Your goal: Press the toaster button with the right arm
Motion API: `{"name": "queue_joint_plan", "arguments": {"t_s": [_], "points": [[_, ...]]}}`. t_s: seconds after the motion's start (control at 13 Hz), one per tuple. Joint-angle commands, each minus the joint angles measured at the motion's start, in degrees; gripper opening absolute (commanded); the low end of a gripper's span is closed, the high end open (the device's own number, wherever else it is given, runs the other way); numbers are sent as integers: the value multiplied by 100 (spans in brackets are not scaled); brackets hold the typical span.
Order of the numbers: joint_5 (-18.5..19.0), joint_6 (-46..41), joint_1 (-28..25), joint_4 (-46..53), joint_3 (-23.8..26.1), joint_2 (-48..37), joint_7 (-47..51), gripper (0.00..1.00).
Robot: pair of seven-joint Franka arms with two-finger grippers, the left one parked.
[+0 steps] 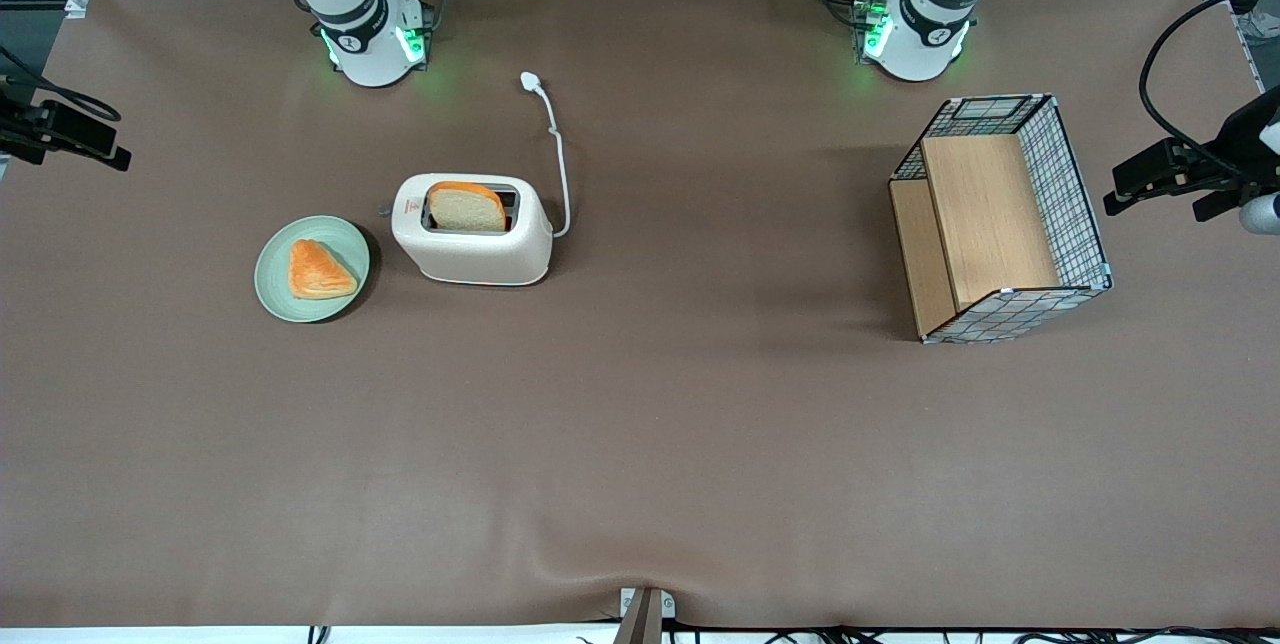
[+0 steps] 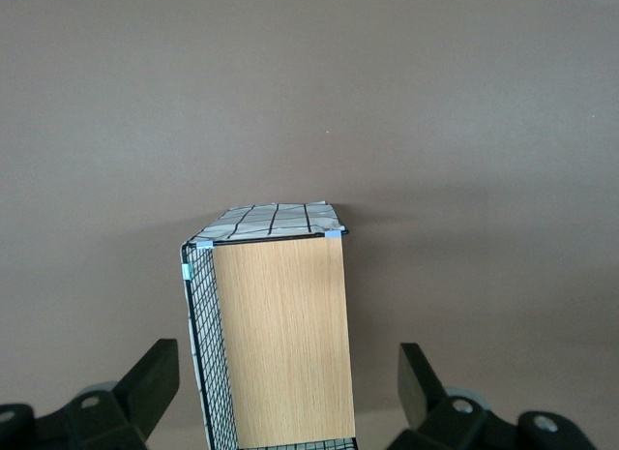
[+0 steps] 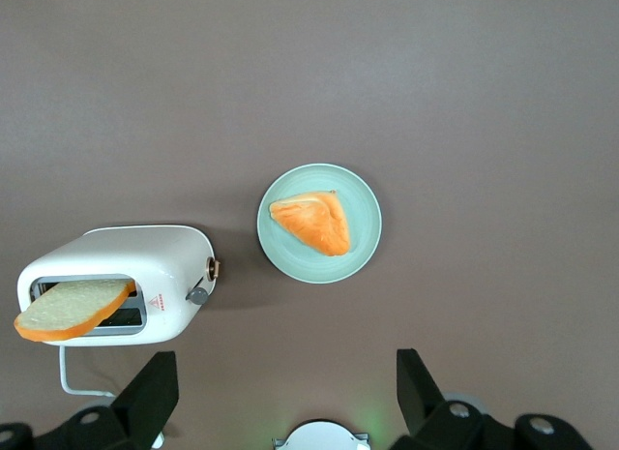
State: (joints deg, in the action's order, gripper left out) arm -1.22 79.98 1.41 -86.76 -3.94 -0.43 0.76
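Bread (image 1: 466,208) stands in the wide top slot of the toaster (image 1: 472,229), its orange crust rising above the rim. Just beside the toaster's narrow end, toward the working arm's end of the table, a pale green plate (image 1: 343,240) holds one triangular pastry (image 1: 318,270). The toaster button (image 3: 197,296), a small grey tab, sticks out of that narrow end facing the plate. The wire-and-wood basket (image 1: 1000,219) lies on its side toward the parked arm's end. The gripper (image 3: 285,400) hangs high above plate and toaster, fingers (image 3: 150,397) spread wide, its arm cut off.
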Motion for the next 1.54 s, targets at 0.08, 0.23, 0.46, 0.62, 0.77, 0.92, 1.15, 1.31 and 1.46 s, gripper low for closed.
{"name": "queue_joint_plan", "arguments": {"t_s": [0.08,0.23,0.46,0.62,0.77,0.92,1.15,1.31,1.46], "points": [[148,70,-80,-70,-19,-141,143,100],[157,44,-97,-61,-11,-176,143,100],[157,44,-115,-52,-11,-176,143,100],[148,35,-97,-52,-19,-211,152,100],[148,9,-97,-43,-11,-220,205,100],[157,-9,-115,-43,-19,-229,354,100],[157,-18,-124,-43,-19,-238,354,100],[157,-88,-141,-34,-28,-238,354,100],[157,-88,-194,-34,-63,-229,346,100]]}}
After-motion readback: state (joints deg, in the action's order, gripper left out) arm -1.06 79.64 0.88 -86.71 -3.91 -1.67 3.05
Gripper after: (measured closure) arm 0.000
